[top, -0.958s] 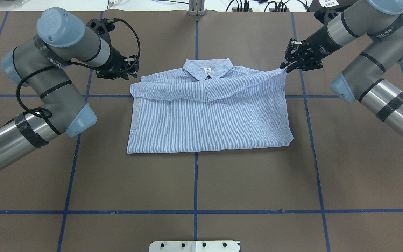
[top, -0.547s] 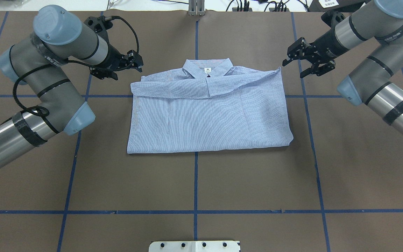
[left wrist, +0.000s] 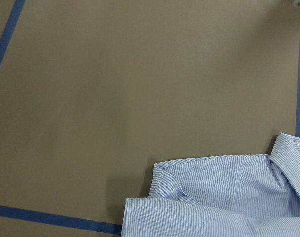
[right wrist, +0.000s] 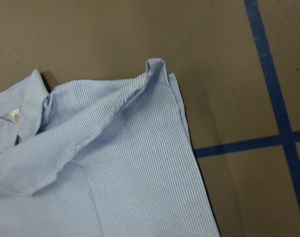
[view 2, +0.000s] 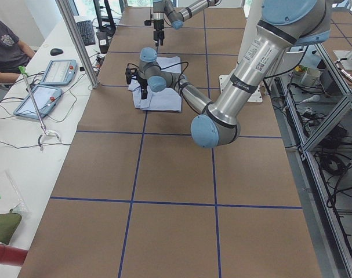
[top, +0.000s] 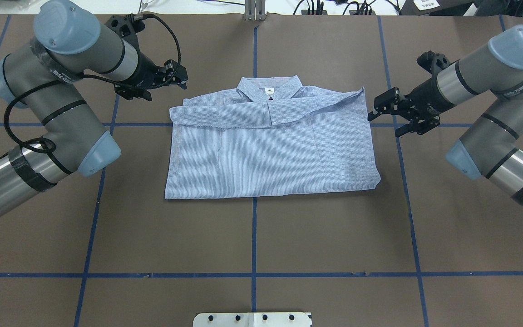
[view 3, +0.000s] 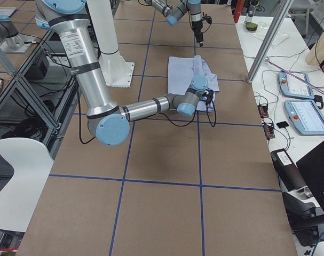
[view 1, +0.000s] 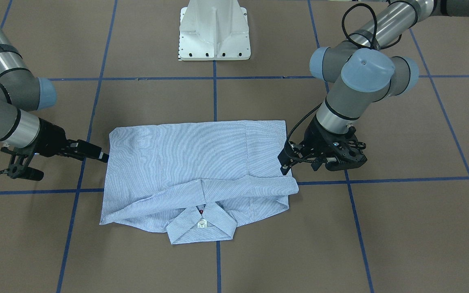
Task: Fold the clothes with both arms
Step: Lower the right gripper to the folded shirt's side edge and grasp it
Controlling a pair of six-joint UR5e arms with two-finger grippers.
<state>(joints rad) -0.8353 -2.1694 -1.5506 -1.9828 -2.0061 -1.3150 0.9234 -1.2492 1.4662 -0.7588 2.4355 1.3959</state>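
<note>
Currently the folded shirt point(top: 270, 145) is laid with its long axis gripper to gripper; the right gripper point(top: 383, 125), spread and empty, is held nearer, just beside its right edge, the left gripper point(top: 181, 77), also spread, off its collar-side corner

Brown table point(top: 334, 236), blue tape grid point(top: 254, 236); white pedestal base point(view 1: 214, 36); operator point(view 2: 4, 49) seated.

Flat, folded blue-striped shirt point(top: 270, 150)
</note>
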